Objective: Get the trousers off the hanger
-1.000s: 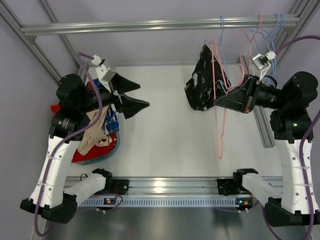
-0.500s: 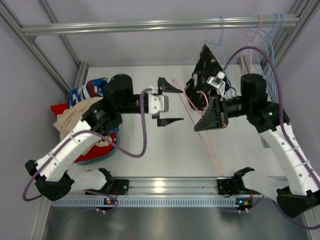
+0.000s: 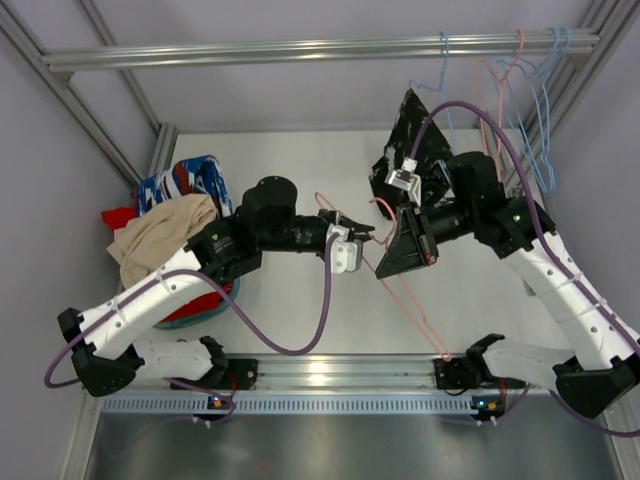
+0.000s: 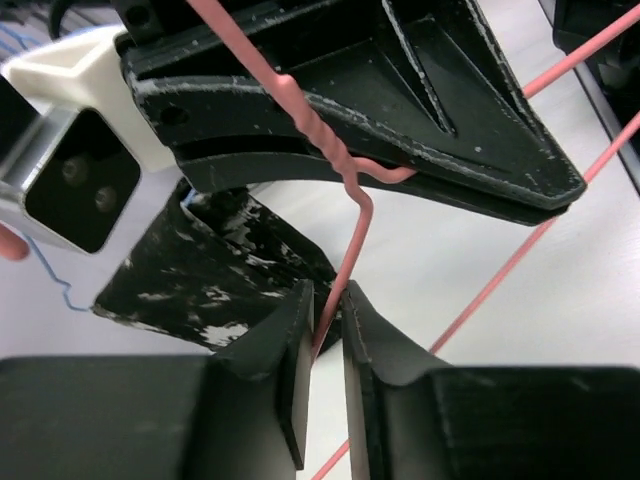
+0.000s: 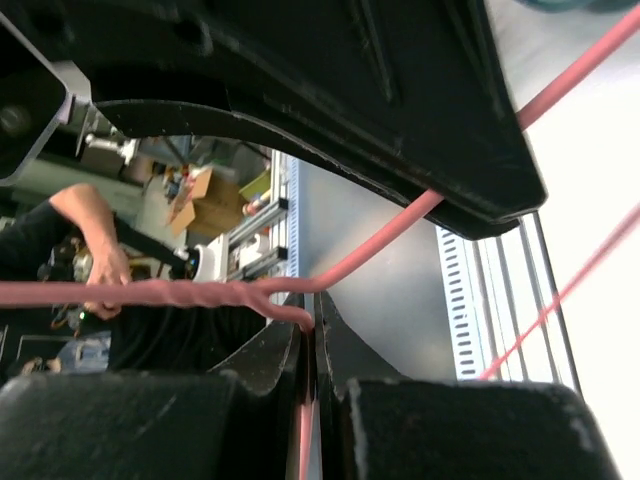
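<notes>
Wrist cams show what top cam can't: left hand [image 4: 326, 300] closed on the hanger [image 4: 356, 240] wire, right hand [image 5: 313, 322] clamped tight on the same wire. Blue trousers [image 3: 185, 180] and beige trousers [image 3: 160, 235] are piled at the desk's [image 3: 300, 170] left edge. 0.5 s ago the left hand was wide open, clear of the hanger.

Hanger [image 4: 318, 130] wire cut off by both wrist views' edges, partly hidden where the arms meet in the top view, dark cloth [image 3: 408, 125] partly behind the right arm [image 3: 520, 240], beige trousers [image 3: 160, 235] edge under the left arm [image 3: 150, 300], blue trousers [image 3: 185, 180] mostly covered, right wrist background blurred.
</notes>
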Motion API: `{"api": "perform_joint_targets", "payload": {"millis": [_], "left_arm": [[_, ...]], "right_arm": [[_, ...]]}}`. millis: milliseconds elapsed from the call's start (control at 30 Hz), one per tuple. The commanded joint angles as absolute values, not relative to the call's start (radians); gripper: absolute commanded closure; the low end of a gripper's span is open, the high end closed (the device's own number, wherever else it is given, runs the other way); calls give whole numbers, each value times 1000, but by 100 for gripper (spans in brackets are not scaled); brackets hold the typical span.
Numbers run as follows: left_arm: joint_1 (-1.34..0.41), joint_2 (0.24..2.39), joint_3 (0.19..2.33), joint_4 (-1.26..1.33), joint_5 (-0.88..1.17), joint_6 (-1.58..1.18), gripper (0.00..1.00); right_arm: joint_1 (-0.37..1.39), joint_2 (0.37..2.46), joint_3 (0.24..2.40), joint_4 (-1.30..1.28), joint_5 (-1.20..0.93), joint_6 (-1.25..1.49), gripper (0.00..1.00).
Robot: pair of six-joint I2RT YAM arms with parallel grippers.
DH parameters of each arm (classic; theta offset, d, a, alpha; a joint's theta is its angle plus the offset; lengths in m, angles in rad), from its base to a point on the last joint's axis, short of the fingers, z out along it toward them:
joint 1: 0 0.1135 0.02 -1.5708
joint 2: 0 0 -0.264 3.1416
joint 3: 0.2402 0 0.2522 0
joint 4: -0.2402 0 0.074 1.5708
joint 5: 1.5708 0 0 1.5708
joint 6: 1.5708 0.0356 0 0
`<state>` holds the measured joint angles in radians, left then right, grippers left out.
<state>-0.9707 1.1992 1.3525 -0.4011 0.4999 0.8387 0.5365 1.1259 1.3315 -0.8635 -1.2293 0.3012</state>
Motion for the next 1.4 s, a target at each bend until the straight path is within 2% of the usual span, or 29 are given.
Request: {"api": "perform_joint_targets", "payload": {"millis": [0,67,167,200,233,333,433,567,800,900,1000,1033,1100,1133,1167,1300,1367], "left_arm": [[-977,1169,1315,-400,466,845,87],[-977,1163,1312,-399,446,800,100],[-977,1155,1328,-400,388,729,100],[-977,1151,1327,-402,374,716,100],[-974,1146,1327,-402,353,703,100],[-942,1134,1319,-399,334,658,100],[-910,1115,1302,-393,304,684,100],[-893,1089,1296,-387,279,704,100],[-874,1083,1302,-387,310,707,100],[-874,1086,1316,-387,322,698,100],[-874,1089,1325,-387,330,699,100],[-874,1091,1327,-387,339,699,100],[-874,1097,1333,-387,339,699,100],[-874,1098,1341,-387,337,699,100],[-874,1098,1342,-387,336,703,100],[-874,1088,1344,-387,308,687,100],[-870,1078,1353,-379,296,626,89]], "right_arm": [[555,1106,1396,-864,-1213,227,100],[555,1101,1411,-880,-1154,212,97],[545,1082,1448,-949,-989,135,71],[538,1068,1457,-963,-947,121,60],[529,1060,1463,-971,-912,103,44],[511,1029,1514,-1043,-809,34,27],[511,994,1555,-1173,-714,-58,19],[509,916,1468,-1241,-603,-89,18],[511,891,1430,-1253,-594,-113,28],[509,910,1430,-1236,-613,-110,38],[509,936,1440,-1221,-649,-103,55],[509,942,1443,-1220,-656,-104,67],[511,956,1453,-1221,-669,-106,81],[509,956,1456,-1221,-670,-107,96],[511,956,1454,-1221,-664,-107,100],[511,908,1447,-1207,-621,-112,100],[511,891,1456,-1200,-582,-112,100]]}}
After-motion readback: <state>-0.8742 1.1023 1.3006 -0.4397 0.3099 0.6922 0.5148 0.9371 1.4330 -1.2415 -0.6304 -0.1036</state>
